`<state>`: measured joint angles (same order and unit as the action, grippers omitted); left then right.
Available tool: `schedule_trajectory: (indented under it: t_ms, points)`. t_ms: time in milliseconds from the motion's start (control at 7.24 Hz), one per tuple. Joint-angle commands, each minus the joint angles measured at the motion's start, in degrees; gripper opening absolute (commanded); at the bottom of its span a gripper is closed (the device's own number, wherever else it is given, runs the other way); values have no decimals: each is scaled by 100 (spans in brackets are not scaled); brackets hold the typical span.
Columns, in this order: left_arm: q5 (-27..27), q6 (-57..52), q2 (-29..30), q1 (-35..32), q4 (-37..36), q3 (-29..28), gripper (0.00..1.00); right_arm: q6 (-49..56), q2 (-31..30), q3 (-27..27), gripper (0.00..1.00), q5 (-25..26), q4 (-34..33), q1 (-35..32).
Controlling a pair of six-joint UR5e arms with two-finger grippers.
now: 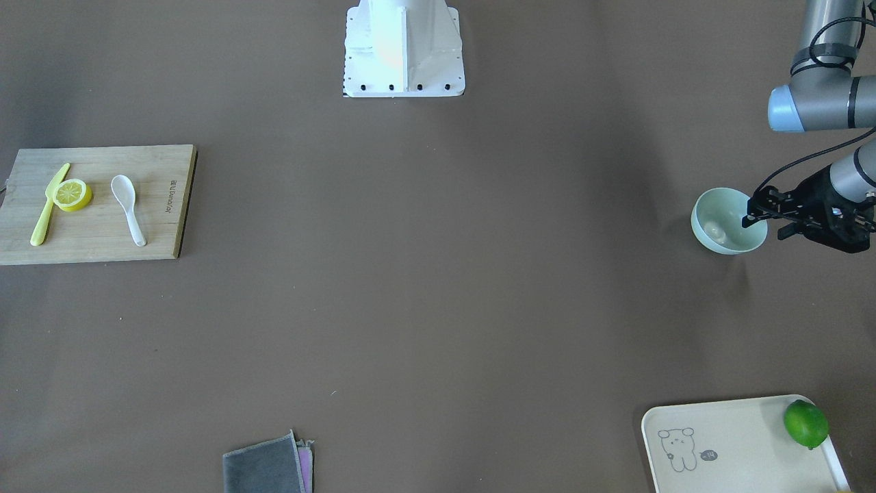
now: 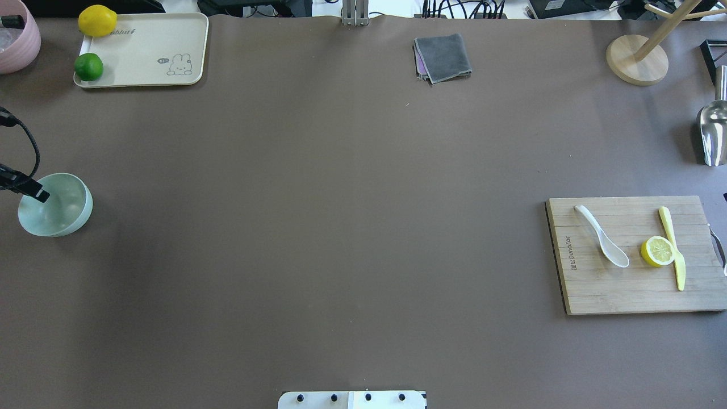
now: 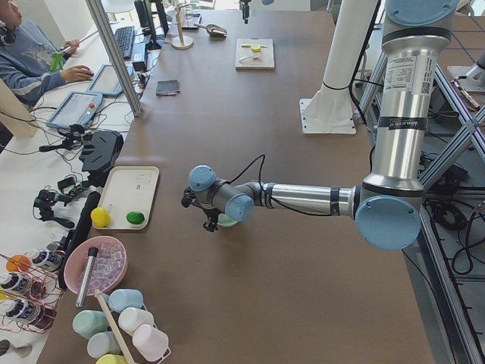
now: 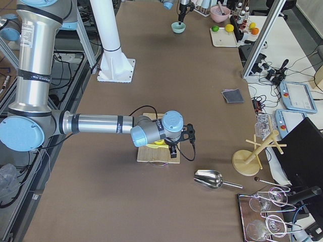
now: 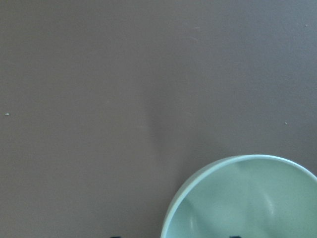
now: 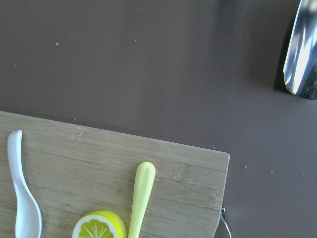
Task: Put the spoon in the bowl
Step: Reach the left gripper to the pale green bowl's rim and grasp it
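The white spoon lies on a wooden cutting board, scoop toward the robot; it also shows in the overhead view and the right wrist view. The mint-green bowl stands upright at the far other end of the table. My left gripper is open at the bowl, one finger inside the rim and one outside; the left wrist view shows the bowl close below. My right gripper hovers over the board; it is open.
A lemon half and a yellow plastic knife lie beside the spoon. A cream tray holds a lime and a lemon. A grey cloth, a metal scoop and a wooden stand sit at the far edge.
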<state>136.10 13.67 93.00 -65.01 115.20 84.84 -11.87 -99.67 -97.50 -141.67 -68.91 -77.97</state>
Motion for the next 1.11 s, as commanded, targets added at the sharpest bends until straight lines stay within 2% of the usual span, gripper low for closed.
schedule_trajectory:
  t_ms: [0, 138, 276, 415, 553, 691, 829, 967]
  points:
    - [4, 4, -2, 24, 3, -11, 53, 0, 0, -15, 99, -1, 0, 1]
    - [-5, 4, -2, 41, 3, -29, 35, -9, 0, -23, 99, -1, 0, 1]
    - [-5, 4, -10, 33, 3, -29, 11, -17, 0, -50, 99, -9, 0, 1]
    - [-13, 99, -10, 41, -6, 32, 0, -35, 0, -67, 99, -9, 0, 1]
    - [-5, 144, -36, 33, -6, 163, 0, -183, 9, -137, 99, -1, 0, 1]
    - [39, 231, -80, -2, -32, 652, 0, -402, 78, -138, 99, 8, 0, 18]
    - [13, 981, -194, 41, -224, 1318, 0, -648, 140, -207, 99, 52, 0, 62]
    - [13, 1588, 23, 172, -243, 1568, 0, -937, 141, -434, 99, 52, -9, 88]
